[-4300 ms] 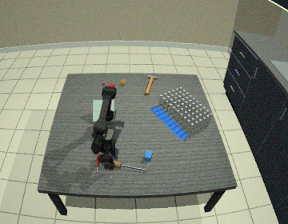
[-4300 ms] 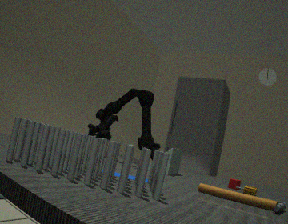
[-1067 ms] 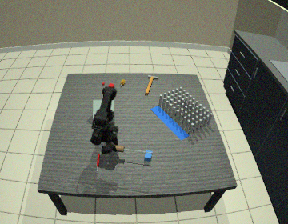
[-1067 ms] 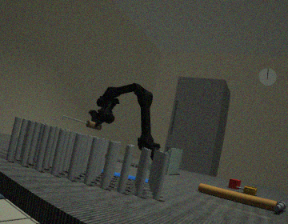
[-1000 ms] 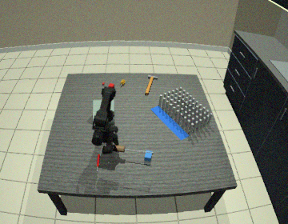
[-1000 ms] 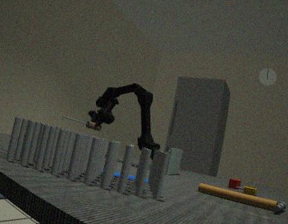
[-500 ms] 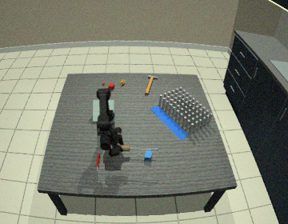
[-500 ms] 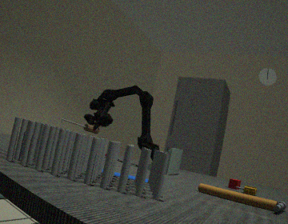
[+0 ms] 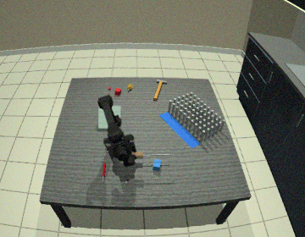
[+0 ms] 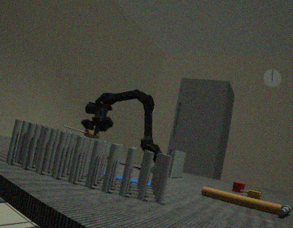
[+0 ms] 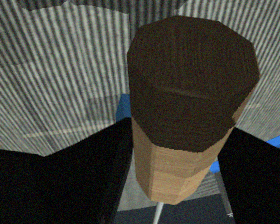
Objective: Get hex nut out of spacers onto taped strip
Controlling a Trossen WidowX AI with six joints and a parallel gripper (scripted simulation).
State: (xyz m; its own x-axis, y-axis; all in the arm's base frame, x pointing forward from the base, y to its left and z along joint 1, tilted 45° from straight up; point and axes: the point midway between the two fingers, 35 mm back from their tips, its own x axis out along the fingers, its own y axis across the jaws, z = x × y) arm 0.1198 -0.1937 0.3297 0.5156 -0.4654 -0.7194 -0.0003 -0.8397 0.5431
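My gripper [image 9: 133,156] [image 10: 94,131] [image 11: 175,129] is shut on the wooden handle [image 9: 139,155] [image 10: 91,134] [image 11: 172,177] of a tool with a thin metal rod [image 9: 157,154] [image 10: 73,128] [image 11: 158,214]. It holds the tool above the table, the rod pointing right in the top view, left of the field. The standing metal spacers [image 9: 193,113] [image 10: 112,167] are upright in rows. The blue taped strip [image 9: 179,129] [image 10: 130,180] runs along their near left side. The nut cannot be made out in any view.
A blue block [image 9: 157,164] [image 11: 123,107] lies close to the held rod. A red-handled tool [image 9: 104,169] is left of the gripper. A hammer [image 9: 158,90] [image 10: 242,200], a red cube [image 9: 118,91] [image 10: 238,186] and a yellow object [image 9: 130,86] [image 10: 254,194] lie at the back.
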